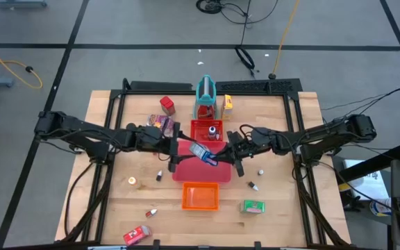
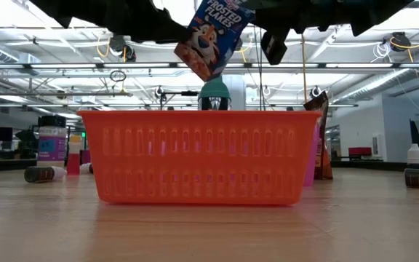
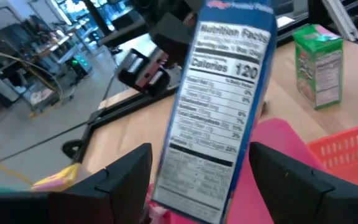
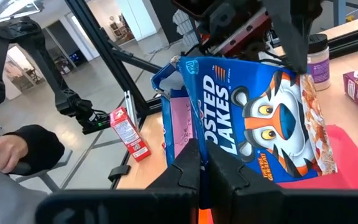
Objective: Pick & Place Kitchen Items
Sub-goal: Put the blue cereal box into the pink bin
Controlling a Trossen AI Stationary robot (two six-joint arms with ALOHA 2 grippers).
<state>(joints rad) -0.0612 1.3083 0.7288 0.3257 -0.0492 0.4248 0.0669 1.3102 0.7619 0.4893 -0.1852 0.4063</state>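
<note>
Cereal box [image 1: 204, 153] in the air over the pink tray [image 1: 194, 169], between the two tools. In the high view its long axis runs on a diagonal across the counter [image 1: 110, 208]; in the low view it hangs tilted above the orange tray [image 2: 198, 155], one corner lowest. Front reads "FROSTED FLAKES" with a tiger face; back panel reads "Nutrition Facts", "Calories 120".

Right tool [image 4: 202, 175] closed, pinching the box's edge. Left tool [image 3: 194, 171] open, its fingers [image 3: 126, 171] standing either side of the box's back panel, apart from it as far as can be seen.

Counts from the high view:
- trays: 3, red [image 1: 207, 130], pink, orange [image 1: 200, 196], in a line down the middle
- teal stand [image 1: 205, 96]: 1, behind the red tray
- red boxes: 2, one [image 1: 167, 105] left of the stand, one [image 1: 137, 235] at the near edge
- yellow box [image 1: 227, 104]: 1, right of the stand
- green box [image 1: 253, 206]: 1, right of the orange tray, standing upright
- purple packet [image 1: 160, 123]: 1, left of the red tray
- white-lidded jar [image 1: 214, 130]: 1, in the red tray
- small bottles lying about: 5 seen; labels too small to read

A person's dark sleeve [image 4: 33, 149] shows beyond the counter in the right wrist view.
</note>
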